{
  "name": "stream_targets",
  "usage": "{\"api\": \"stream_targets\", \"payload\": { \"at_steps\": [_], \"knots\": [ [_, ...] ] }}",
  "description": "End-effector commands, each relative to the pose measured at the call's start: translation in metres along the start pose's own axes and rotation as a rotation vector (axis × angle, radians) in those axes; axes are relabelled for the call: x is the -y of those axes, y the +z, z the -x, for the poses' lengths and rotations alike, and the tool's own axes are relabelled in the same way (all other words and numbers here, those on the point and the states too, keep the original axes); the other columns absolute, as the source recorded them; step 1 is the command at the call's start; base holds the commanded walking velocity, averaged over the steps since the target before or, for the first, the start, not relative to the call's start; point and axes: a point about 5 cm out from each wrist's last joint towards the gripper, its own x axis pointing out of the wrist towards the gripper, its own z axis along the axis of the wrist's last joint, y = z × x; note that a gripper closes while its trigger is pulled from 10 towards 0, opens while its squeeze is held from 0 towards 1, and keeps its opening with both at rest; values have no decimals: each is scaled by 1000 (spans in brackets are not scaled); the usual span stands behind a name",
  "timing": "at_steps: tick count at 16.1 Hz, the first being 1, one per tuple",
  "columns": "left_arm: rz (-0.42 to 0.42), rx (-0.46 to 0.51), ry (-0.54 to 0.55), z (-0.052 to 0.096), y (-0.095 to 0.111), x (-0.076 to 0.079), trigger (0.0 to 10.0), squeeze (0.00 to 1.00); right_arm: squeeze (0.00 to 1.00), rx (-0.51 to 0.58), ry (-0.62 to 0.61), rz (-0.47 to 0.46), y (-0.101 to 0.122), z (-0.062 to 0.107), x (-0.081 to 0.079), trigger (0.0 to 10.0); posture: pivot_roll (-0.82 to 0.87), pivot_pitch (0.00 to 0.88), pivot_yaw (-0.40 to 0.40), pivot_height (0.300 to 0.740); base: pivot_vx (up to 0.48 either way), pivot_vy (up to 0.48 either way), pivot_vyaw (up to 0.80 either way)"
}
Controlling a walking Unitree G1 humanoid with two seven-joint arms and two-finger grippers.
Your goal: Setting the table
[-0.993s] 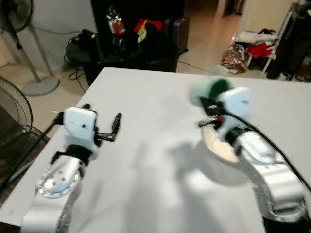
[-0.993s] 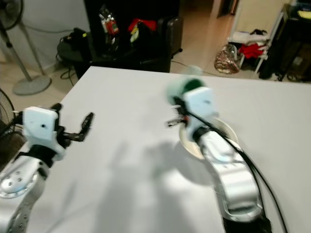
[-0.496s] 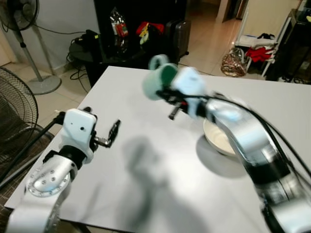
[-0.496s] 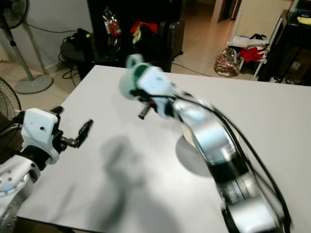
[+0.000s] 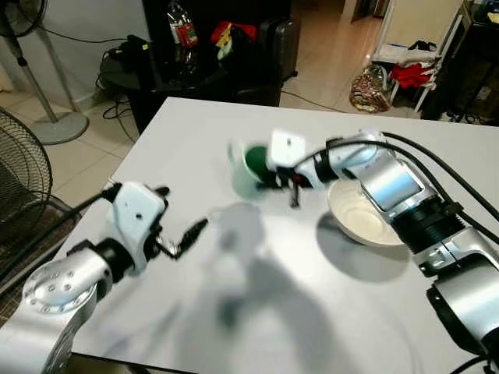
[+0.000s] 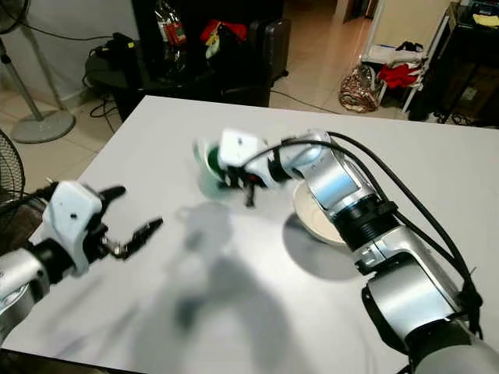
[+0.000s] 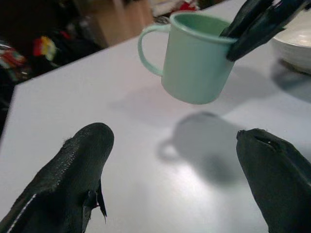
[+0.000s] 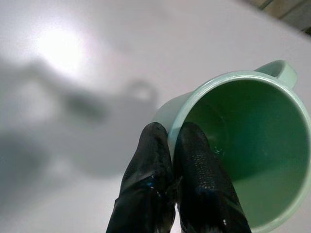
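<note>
Above the white table (image 5: 195,312), out toward its middle, the right gripper (image 8: 171,145) is holding a pale mint-green mug (image 7: 197,56) clear of the surface, its shadow falling on the tabletop beneath. The two black fingers (image 8: 194,165) are pinching the mug's rim, one inside the cup and one against the outer wall, clamped tight on the thin edge. The mug is hanging slightly tilted, its mouth opening upward and its loop handle pointing away from the gripper. It is a plain, smooth cup, a little darker green inside, with a rolled lip and nothing visible in it. In the head views it is showing as a blurred green ring (image 5: 251,165), just beside a shallow cream bowl (image 5: 362,222) that is sitting on the table under the right arm.

The left gripper (image 5: 187,238) is hovering low over the near left part of the table, its fingers (image 7: 73,165) spread wide apart with nothing between them, and it is facing the mug from a short way off.

Beyond the table's far edge a dark stand (image 5: 195,74) is carrying a bottle and clutter, and a floor fan (image 5: 23,179) is standing off to the left.
</note>
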Motion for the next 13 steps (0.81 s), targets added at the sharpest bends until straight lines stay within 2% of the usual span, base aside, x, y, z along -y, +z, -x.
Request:
{"api": "stream_targets", "payload": {
  "at_steps": [1,3,6,8,13],
  "knots": [
    [-9,-10,-39,2,1,3,10000,0,0,-9,28,43,5,5,2,10000,25,0,12,740,0,0,0],
    [-7,-33,-81,2,-1,5,10000,0,0,-37,86,45,-2,4,-4,10000,21,0,19,740,0,0,0],
    [-9,-49,-114,0,-2,6,10000,0,0,-77,111,39,-11,2,-8,10000,14,0,30,740,0,0,0],
    [-11,-67,-138,1,-4,6,10000,0,0,-149,104,52,-21,2,-8,10000,13,3,35,740,0,0,0],
    [-16,-85,-156,2,-6,8,10000,0,0,-203,105,51,-30,-1,-9,10000,17,9,34,740,0,0,0]
  ]
}}
